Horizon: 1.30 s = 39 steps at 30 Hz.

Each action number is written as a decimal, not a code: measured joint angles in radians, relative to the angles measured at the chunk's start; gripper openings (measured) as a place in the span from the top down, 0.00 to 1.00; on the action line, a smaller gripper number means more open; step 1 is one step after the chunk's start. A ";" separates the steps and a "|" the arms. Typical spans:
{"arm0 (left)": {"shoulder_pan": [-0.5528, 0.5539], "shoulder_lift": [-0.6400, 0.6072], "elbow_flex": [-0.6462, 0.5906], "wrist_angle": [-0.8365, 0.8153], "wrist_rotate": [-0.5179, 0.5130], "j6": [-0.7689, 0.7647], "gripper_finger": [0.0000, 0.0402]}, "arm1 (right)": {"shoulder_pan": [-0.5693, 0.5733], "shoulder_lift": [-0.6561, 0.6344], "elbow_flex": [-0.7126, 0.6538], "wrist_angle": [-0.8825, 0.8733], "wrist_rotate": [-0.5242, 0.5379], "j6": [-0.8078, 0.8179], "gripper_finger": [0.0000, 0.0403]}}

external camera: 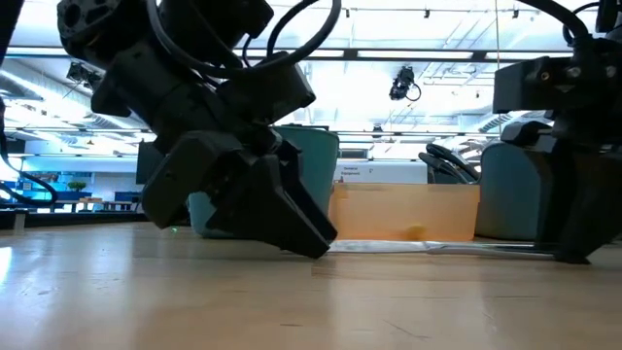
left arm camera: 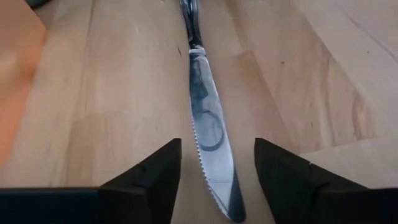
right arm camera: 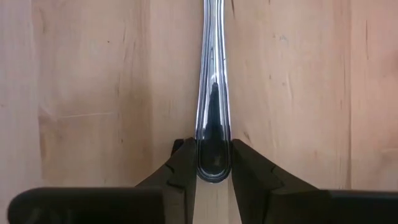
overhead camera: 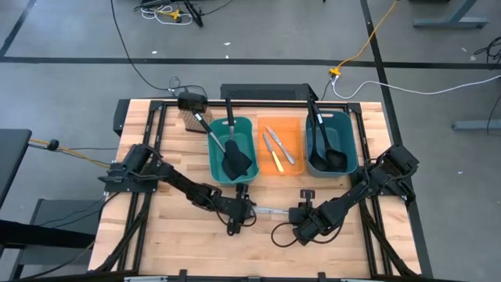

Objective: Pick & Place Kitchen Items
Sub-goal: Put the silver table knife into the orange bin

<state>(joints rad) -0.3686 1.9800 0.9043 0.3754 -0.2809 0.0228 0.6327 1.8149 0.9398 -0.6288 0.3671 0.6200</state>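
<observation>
— Where is the silver knife?
— Flat on the table, near the orange bin.
— And the fingers?
— The right gripper pinches its handle end. The left gripper stands open, blade tip between its fingers, untouched.

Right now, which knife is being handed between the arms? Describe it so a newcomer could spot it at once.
Start at the orange bin in the middle of the table; just in front of it, on bare wood, lies a silver knife. The right pincer grips its handle end, while the left pincer stands open around its blade. Unlike the knives in the bin, it lies outside, between the arms.
</observation>
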 joint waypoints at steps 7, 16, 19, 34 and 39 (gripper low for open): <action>0.008 0.000 0.001 -0.011 0.057 -0.043 0.67 | 0.002 0.009 0.000 -0.012 0.034 0.000 0.80; 0.008 -0.003 0.001 -0.013 0.047 -0.041 0.89 | 0.003 0.032 0.005 -0.009 0.063 0.019 0.80; 0.008 -0.003 0.001 -0.012 0.036 -0.037 0.93 | 0.003 0.032 0.005 -0.007 0.063 0.023 0.80; 0.003 -0.085 -0.002 -0.047 0.031 -0.094 0.84 | 0.023 0.041 0.002 -0.022 0.143 0.046 0.80; 0.004 -0.121 -0.003 -0.103 0.018 -0.130 0.71 | 0.042 0.051 0.000 -0.029 0.183 0.057 0.80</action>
<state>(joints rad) -0.3643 1.8593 0.9012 0.2727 -0.2634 -0.1072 0.6745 1.8664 0.9394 -0.6575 0.5502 0.6769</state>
